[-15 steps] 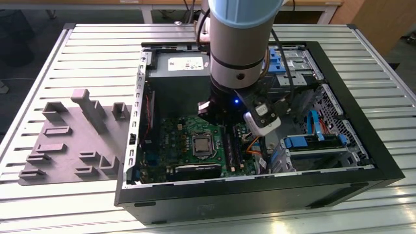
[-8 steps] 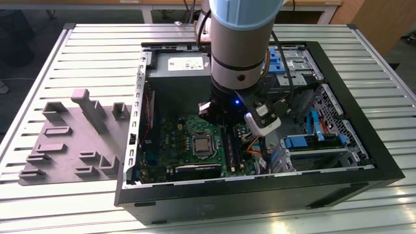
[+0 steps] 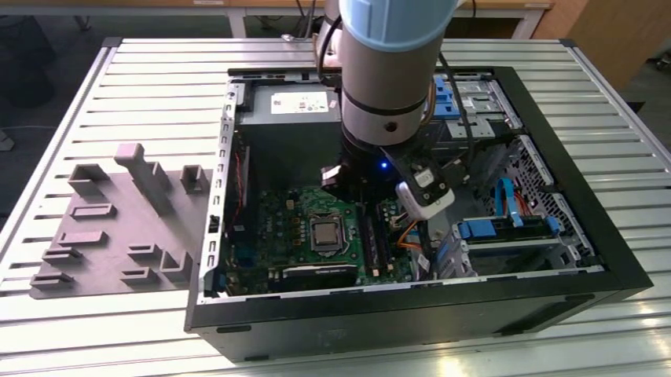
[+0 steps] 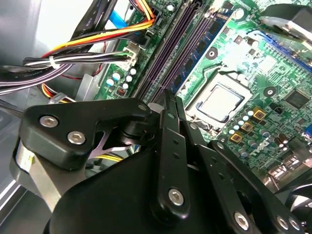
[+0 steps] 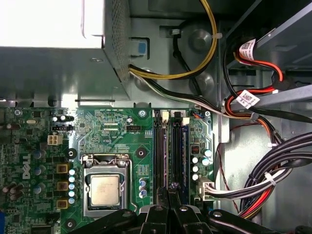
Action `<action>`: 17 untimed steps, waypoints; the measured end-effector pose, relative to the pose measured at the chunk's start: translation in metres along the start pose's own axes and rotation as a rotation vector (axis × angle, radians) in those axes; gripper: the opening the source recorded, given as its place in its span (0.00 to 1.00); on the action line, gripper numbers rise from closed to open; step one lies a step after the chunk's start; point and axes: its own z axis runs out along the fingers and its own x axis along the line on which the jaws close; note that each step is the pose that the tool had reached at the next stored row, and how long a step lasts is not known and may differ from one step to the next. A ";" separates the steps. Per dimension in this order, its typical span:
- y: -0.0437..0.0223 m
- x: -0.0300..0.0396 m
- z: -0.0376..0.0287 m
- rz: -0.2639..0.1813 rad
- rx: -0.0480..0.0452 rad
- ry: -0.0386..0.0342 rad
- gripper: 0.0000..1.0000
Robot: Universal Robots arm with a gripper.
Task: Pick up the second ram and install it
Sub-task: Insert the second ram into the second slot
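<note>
The ribbed grey metal surface (image 3: 157, 71) carries an open black computer case (image 3: 587, 259). The arm reaches steeply down inside, walls near. The hand (image 4: 168, 100), fingers together, hovers over the long black slots (image 5: 170, 151). The second ram's location cannot be told.

**Materials and finishes inside the opened computer case**

The table (image 3: 157, 71) is formed of ribbed, pale metal slats with a dull sheen. The tray (image 3: 115, 228) is moulded in matt grey plastic. The computer case (image 3: 587, 259) is edged in matt black, with bare perforated sheet metal inside. The motherboard (image 5: 107, 131) is finished in glossy green lacquer, and the processor (image 5: 105, 190) is capped with brushed metal. The gripper (image 4: 168, 105) is built of matt black links fastened by shiny steel screws.
</note>
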 end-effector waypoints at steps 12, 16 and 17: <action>0.0002 0.0000 0.0013 -0.005 -0.0061 0.0003 0.12; 0.0002 0.0000 0.0015 -0.006 -0.0138 0.0004 0.12; 0.0002 0.0000 0.0016 -0.007 -0.0145 0.0004 0.12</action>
